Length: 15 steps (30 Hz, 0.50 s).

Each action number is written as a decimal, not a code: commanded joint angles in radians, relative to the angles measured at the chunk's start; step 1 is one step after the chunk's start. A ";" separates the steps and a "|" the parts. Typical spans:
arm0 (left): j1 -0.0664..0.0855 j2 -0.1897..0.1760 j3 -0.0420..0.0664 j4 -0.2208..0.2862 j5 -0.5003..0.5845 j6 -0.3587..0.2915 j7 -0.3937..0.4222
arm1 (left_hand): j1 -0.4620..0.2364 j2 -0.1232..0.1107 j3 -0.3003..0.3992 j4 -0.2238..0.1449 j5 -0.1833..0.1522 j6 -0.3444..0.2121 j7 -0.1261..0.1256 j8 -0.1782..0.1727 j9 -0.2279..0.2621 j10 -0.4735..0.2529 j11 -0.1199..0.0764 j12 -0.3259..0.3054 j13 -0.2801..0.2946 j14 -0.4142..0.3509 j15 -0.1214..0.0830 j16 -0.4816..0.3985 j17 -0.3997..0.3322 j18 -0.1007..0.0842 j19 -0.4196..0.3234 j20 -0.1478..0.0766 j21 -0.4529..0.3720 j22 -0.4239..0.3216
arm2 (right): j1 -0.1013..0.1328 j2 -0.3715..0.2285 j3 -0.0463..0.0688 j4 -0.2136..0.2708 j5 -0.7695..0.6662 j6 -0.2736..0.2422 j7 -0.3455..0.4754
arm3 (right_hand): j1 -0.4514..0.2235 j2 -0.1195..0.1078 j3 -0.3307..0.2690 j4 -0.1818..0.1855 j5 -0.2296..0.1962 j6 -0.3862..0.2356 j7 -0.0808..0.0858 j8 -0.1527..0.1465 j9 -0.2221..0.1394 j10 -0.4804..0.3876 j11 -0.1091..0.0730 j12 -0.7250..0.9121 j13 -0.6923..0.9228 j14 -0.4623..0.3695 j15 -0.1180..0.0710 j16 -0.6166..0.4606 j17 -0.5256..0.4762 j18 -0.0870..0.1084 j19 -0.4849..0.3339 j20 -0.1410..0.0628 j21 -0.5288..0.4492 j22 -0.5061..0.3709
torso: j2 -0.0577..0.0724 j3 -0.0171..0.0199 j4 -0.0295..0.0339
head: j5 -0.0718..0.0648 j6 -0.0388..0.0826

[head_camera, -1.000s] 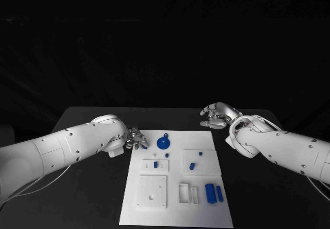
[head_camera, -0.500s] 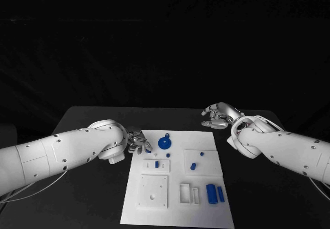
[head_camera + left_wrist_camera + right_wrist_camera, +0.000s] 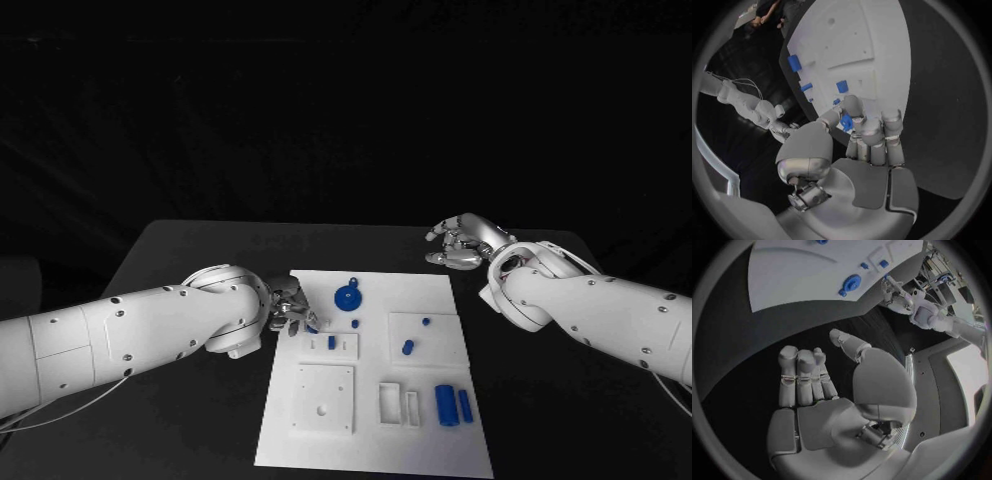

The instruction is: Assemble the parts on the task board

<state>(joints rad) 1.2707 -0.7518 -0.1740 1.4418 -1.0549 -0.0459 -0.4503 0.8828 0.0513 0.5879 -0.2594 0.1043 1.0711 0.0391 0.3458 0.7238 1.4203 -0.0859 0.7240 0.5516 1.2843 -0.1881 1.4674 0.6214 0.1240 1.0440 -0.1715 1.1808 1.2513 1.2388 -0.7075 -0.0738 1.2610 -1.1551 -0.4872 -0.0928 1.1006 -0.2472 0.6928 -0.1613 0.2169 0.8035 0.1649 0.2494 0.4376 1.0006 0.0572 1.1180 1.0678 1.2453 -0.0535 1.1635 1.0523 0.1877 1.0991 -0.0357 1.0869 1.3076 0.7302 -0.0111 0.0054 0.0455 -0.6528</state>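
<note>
The white task board point(image 3: 433, 445) lies in the middle of the black table. My left hand point(image 3: 289, 305) hovers over the board's left edge near its far end and pinches a small blue part point(image 3: 846, 122) between thumb and fingertips. A round blue part point(image 3: 346, 297) lies just right of that hand. Two blue blocks point(image 3: 453, 405) stand side by side near the board's front right. My right hand point(image 3: 462, 243) hangs over the bare table beyond the board's far right corner, holding nothing, its fingers point(image 3: 801, 375) partly curled side by side and its thumb apart.
Small blue pieces sit in white blocks on the board: one point(image 3: 330, 342) left of centre, two point(image 3: 407, 348) on the right. A square white plate with a hole point(image 3: 323, 398) and a slotted frame point(image 3: 388, 401) lie toward the front. Dark tabletop point(image 3: 188, 250) surrounds the board.
My left hand has drawn slightly nearer along the board's left edge, still pinching the small blue part. The right hand has stayed where it was.
</note>
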 commanded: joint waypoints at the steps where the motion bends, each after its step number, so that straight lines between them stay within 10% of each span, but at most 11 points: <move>1: -0.007 0.001 -0.002 0.003 -0.028 -0.031 0.005 | 0.004 -0.006 0.003 0.002 0.005 0.079 -0.018 0.024 0.027 0.006 0.000 0.004 0.002 0.004 -0.004 0.004 0.002 0.010 0.004 -0.082 0.005 -0.001 | -0.001 0.000 0.000 0.000 0.001 0.012 0.004 | -0.004 0.003 -0.004 0.001 0.007 0.000 0.008 0.006 -0.001 -0.008 0.001 0.007 -0.002 -0.004 0.001 -0.001 -0.002 0.074 0.002 -0.001 -0.006 0.017 | 0.001 0.0002 -0.0006 | 0.002 -0.002; 15: -0.013 -0.001 -0.016 0.013 -0.050 0.017 -0.011 | 0.002 -0.006 0.003 0.004 0.007 0.080 -0.018 0.025 0.026 0.007 0.000 0.005 0.002 0.004 -0.005 0.005 0.002 0.010 0.005 -0.083 0.006 0.000 | -0.002 0.000 0.000 -0.002 0.001 0.013 0.004 | -0.005 0.003 -0.005 0.001 0.008 0.000 0.008 0.006 -0.001 -0.009 0.001 0.008 -0.002 -0.004 0.001 -0.001 -0.002 0.074 0.002 -0.001 -0.006 0.017 | 0.001 0.0005 -0.0012 | 0.003 -0.008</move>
<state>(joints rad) 1.2592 -0.7527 -0.1881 1.4505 -1.0910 -0.0503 -0.4556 0.8799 0.0484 0.5882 -0.2587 0.1044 1.0728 0.0408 0.3480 0.7238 1.4203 -0.0859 0.7239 0.5526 1.2859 -0.1861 1.4677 0.6225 0.1213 1.0459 -0.1729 1.1808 1.2513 1.2376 -0.7078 -0.0738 1.2595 -1.1551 -0.4858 -0.0927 1.1006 -0.2472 0.6928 -0.1613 0.2208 0.8050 0.1659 0.2494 0.4377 1.0007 0.0572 1.1216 1.0668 1.2453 -0.0535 1.1635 1.0514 0.1877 1.0990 -0.0354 1.0869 1.3075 0.7308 -0.0109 0.0039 0.0483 -0.6601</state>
